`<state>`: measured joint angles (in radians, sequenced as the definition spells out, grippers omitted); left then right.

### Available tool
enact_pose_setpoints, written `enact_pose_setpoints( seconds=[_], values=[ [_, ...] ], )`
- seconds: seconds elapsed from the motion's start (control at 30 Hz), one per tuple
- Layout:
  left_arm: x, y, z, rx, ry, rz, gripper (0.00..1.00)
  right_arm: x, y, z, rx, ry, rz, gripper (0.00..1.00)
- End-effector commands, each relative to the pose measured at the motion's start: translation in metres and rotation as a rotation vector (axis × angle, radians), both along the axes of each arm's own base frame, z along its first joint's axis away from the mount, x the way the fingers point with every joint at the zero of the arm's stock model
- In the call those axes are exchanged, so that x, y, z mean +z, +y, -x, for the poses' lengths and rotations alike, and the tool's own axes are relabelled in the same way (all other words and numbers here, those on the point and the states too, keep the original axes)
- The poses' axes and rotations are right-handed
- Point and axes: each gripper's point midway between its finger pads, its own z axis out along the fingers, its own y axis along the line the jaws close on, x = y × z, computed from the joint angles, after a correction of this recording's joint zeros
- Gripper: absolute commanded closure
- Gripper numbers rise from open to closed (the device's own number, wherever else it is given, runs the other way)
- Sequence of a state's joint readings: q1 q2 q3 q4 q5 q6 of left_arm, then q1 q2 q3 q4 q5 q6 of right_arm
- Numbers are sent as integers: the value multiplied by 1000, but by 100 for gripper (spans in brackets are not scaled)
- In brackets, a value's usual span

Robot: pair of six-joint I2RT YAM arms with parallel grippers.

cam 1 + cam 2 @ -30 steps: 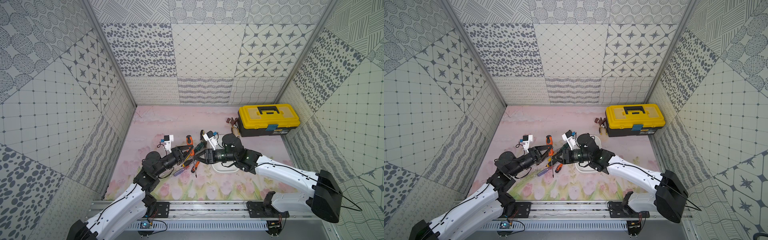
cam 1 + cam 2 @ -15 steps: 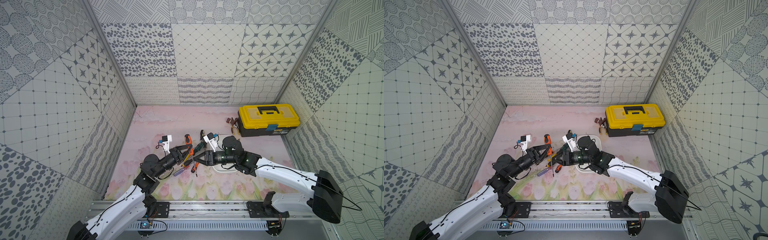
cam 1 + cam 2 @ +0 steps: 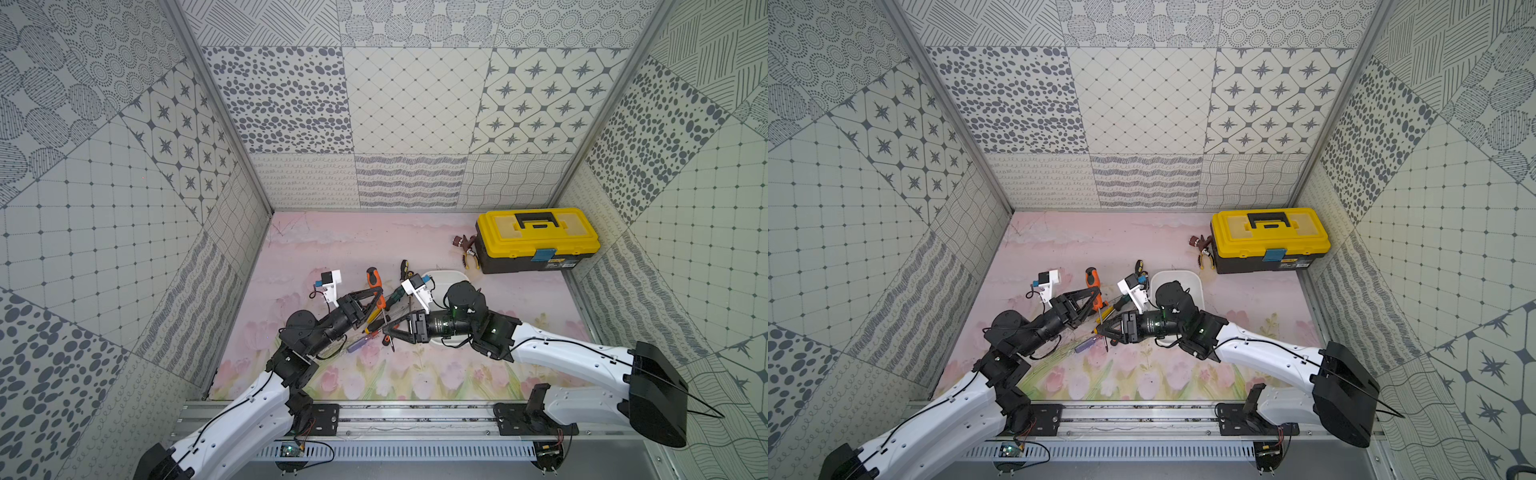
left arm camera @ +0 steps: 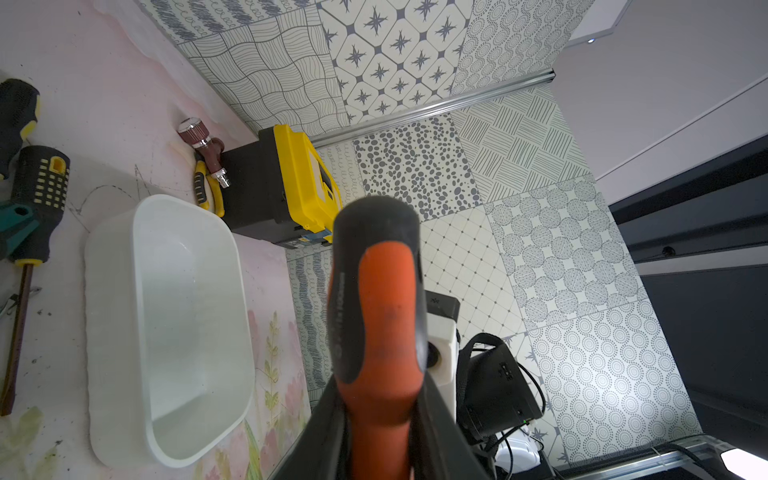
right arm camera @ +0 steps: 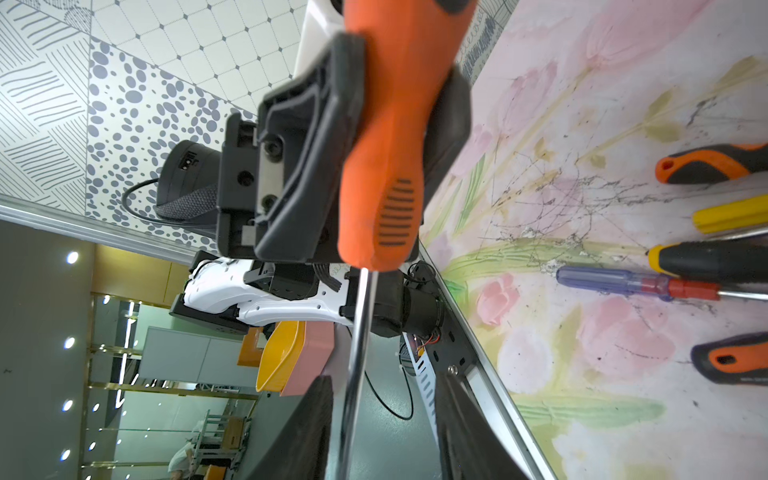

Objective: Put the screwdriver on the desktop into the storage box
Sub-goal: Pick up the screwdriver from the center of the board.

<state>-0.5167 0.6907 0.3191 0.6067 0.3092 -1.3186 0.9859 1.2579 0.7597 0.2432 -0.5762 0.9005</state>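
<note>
We judge the orange-and-black-handled steel screwdriver stiff and light: left tool clenches its grippy handle, right tool gapes around the shaft.

on the bench, the storage box lay just right of the heaped screwdrivers; the toolbox stood behind it, further right, pliers at its left end.

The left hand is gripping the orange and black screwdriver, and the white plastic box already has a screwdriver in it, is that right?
No: the shallow white plastic storage box is empty, as the left wrist view shows. The left hand is indeed gripping the orange-and-black-handled screwdriver.
</note>
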Motion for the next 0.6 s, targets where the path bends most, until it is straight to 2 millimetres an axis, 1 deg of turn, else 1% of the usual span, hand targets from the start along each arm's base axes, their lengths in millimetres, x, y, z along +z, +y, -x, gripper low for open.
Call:
enact_pose_setpoints(
  seconds=[0.0, 0.1, 0.13, 0.17, 0.23, 0.27, 0.3, 0.33, 0.37, 0.43, 0.5, 0.57],
  values=[
    [21, 1, 4, 5, -104, 24, 100, 24, 6, -1, 10, -59, -55, 71],
    [14, 0, 2, 9, -87, -7, 100, 19, 2, -4, -19, -68, -19, 92],
    [9, -1, 0, 13, -68, -31, 100, 15, 0, -7, -38, -74, 12, 97],
    [5, -1, -1, 17, -48, -57, 96, 11, -2, -11, -59, -80, 53, 100],
    [-2, -4, -3, 16, -17, -123, 56, -6, -8, -20, -114, -102, 194, 100],
    [-3, -4, -4, 14, -8, -149, 46, -14, -11, -24, -136, -113, 255, 100],
    [-6, -6, -5, 7, 4, -175, 39, -24, -14, -28, -157, -121, 328, 100],
    [-6, -8, -6, -1, 10, -194, 36, -32, -16, -31, -170, -133, 387, 100],
    [-8, -10, -7, -9, 21, -209, 36, -37, -16, -31, -177, -149, 428, 100],
    [-10, -13, -10, -19, 36, -227, 41, -42, -17, -33, -203, -190, 491, 100],
    [-13, -15, -13, -22, 54, -231, 50, -45, -18, -34, -224, -208, 524, 100],
    [-15, -16, -14, -23, 64, -229, 62, -46, -18, -34, -230, -221, 538, 100]
  ],
)
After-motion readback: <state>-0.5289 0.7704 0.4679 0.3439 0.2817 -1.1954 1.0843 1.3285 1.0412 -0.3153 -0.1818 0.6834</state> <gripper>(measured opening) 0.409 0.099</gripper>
